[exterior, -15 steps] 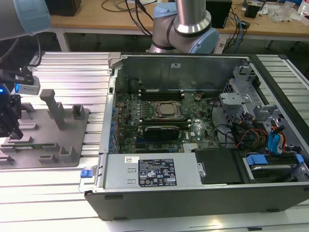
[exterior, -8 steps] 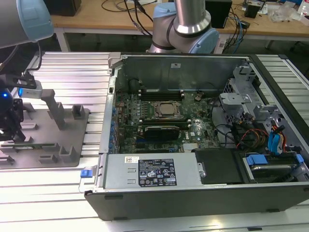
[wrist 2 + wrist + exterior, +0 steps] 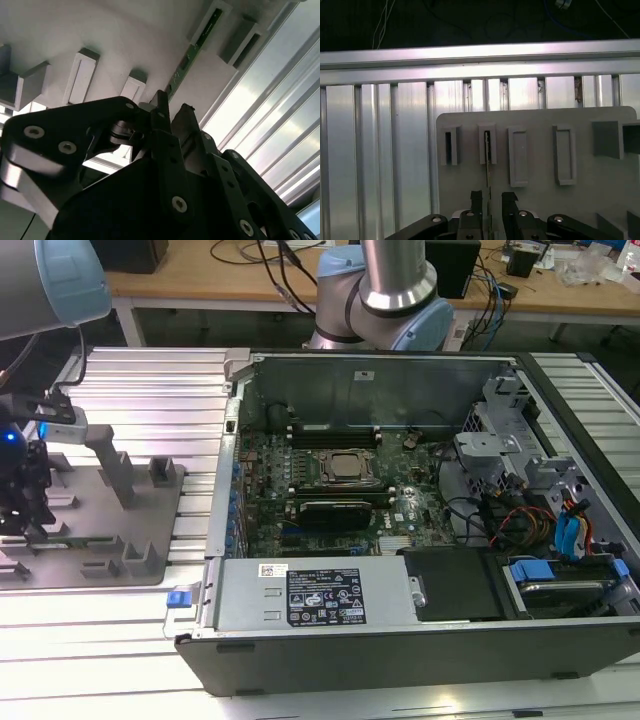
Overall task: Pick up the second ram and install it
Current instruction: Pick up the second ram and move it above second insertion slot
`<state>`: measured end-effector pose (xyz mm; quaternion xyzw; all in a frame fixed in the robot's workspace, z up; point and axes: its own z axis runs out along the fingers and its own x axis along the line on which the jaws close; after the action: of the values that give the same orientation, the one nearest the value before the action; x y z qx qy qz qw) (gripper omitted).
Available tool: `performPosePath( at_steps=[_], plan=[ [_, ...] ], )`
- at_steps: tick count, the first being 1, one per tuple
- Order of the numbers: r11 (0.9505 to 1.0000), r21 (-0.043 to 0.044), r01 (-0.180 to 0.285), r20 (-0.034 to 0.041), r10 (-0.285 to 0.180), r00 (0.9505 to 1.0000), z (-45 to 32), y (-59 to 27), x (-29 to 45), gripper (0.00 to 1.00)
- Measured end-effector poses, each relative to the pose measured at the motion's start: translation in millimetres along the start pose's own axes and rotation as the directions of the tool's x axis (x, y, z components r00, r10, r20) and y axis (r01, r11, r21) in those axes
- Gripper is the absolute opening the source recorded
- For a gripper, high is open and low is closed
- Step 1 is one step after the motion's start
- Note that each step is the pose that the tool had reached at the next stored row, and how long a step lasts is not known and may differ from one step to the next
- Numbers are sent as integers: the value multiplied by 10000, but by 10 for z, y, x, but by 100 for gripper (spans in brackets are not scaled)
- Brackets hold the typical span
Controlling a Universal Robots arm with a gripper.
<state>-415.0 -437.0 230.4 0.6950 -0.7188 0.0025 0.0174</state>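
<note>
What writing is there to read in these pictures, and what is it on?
White label, on the computer's metal cover: print too small to read.
Black label, beside it: too small to read.
Ram and grey fixture: no readable print.

Gripper fingers spread, straddling the ram, thin gaps each side. Blocks stand close beside it (narrow lanes between). Tall post nearby on the plate. Case wall stands between plate and board, open from above.
</note>
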Motion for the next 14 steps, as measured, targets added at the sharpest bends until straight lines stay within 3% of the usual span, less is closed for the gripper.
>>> performPosePath(
  at_steps=[6,14],
  plan=[
    [9996,32,264,-5,-264,9997,136,33,-2,28],
    [9990,36,437,-10,-437,9990,219,64,-3,28]
  ],
)
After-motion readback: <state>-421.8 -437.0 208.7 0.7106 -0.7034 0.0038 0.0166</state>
